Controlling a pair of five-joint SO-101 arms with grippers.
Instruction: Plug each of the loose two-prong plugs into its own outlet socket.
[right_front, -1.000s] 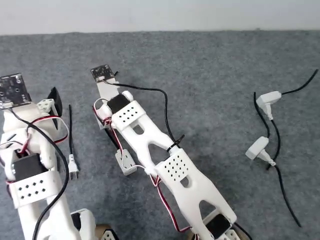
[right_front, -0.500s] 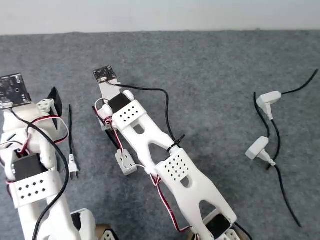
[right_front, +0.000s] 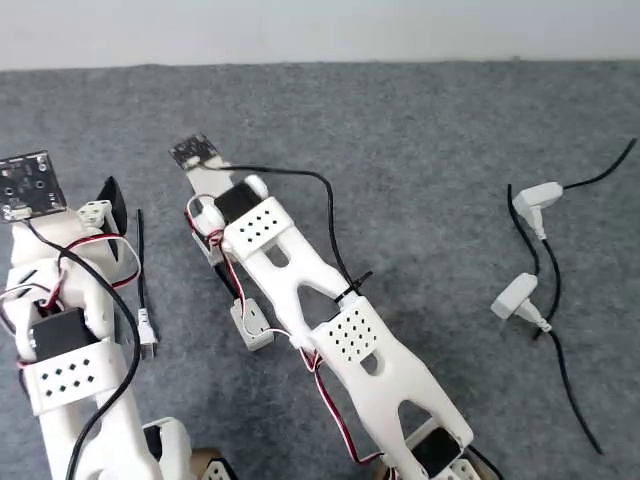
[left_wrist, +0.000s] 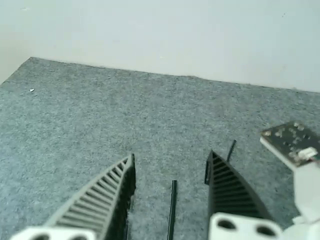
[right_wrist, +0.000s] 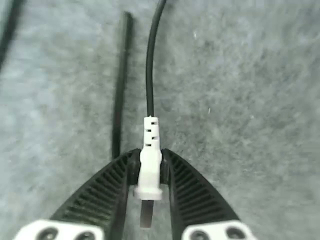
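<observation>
My right gripper (right_wrist: 148, 154) is shut on a small white two-prong plug (right_wrist: 150, 167), whose black cable (right_wrist: 149, 65) runs away over the grey carpet beside a second black cable (right_wrist: 121, 75). My left gripper (left_wrist: 170, 162) stands open well above the carpet, with a thin black cable (left_wrist: 172, 210) lying between its fingers. In the high view that cable (right_front: 140, 260) lies next to the left arm and ends in a small white plug (right_front: 148, 338). Two white connector heads (right_front: 535, 200) (right_front: 515, 297) on black cables lie at the far right.
The right arm (right_front: 330, 320) stretches diagonally across the middle of the carpet and hides its own gripper. A small grey-white block (right_front: 252, 325) lies beside it. The right arm's camera board (left_wrist: 295, 142) is close to my left gripper. A pale wall borders the far edge.
The right arm's camera board has shifted a little to the left. The left arm has turned slightly. The plugs and cables on the carpet have stayed put.
</observation>
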